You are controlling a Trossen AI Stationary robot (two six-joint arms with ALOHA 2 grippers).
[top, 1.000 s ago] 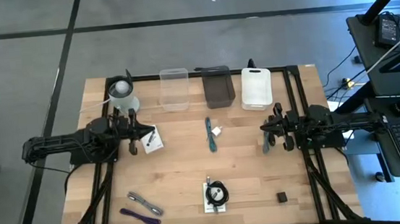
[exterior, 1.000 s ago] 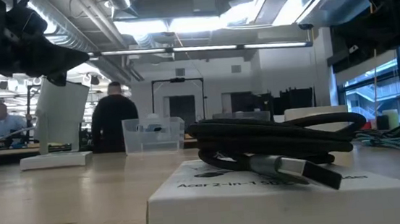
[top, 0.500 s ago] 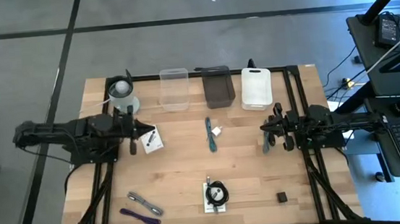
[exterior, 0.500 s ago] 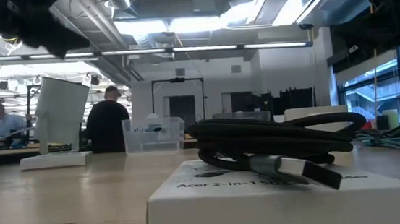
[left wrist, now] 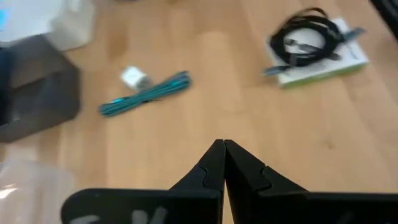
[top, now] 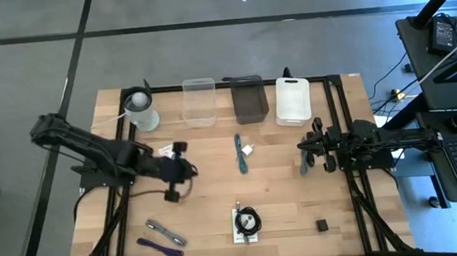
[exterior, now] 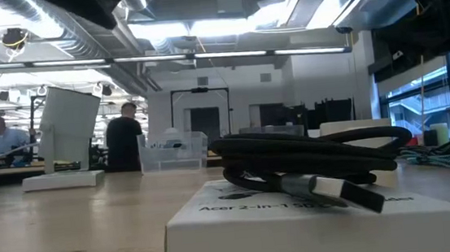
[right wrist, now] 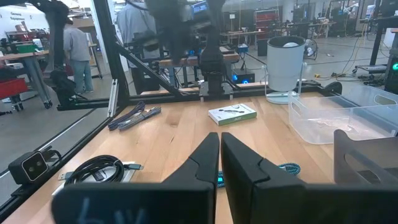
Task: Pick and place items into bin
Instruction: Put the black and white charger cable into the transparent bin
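In the high view my left gripper (top: 189,169) hovers shut over bare wood left of the teal strap (top: 240,153), touching nothing. Its wrist view shows the shut fingers (left wrist: 224,158), the teal strap (left wrist: 146,99) and the black coiled cable (left wrist: 311,40) lying on a white card. A second white card (top: 168,153) lies flat beside the left arm. The grey strap (top: 164,230) and purple strap (top: 160,247) lie near the near-left corner, and the black cube (top: 322,225) sits near-right. My right gripper (top: 301,156) waits shut at the table's right side.
Three bins stand in a row along the far edge: clear (top: 200,102), dark (top: 250,99) and white (top: 292,101). A white cylindrical object (top: 140,109) stands at the far-left. Bare wood lies between the teal strap and the cable's card (top: 248,223). People stand in the room behind.
My left arm has swung away from the far-left white card, carrying its gripper toward the table's right and near edge, out over the middle-left of the table. The card has stayed where it was. My right arm has kept still.
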